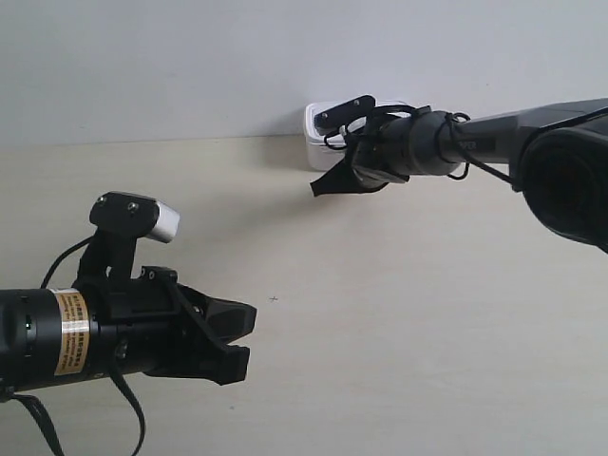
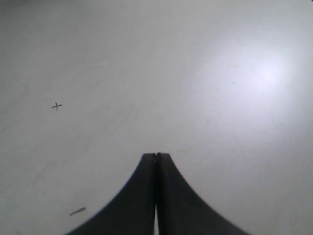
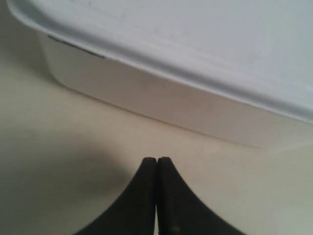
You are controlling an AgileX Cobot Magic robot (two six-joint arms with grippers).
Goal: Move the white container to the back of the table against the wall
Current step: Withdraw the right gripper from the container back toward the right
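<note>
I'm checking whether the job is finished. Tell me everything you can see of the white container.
The white container is a shallow, smooth white plastic box with a rounded corner and a flat, rimmed lid closed on it. It sits level on the table at the back, seemingly against the wall; the right arm hides most of it in the exterior view. The right tool, shut, points at its side with bare table between.
</note>
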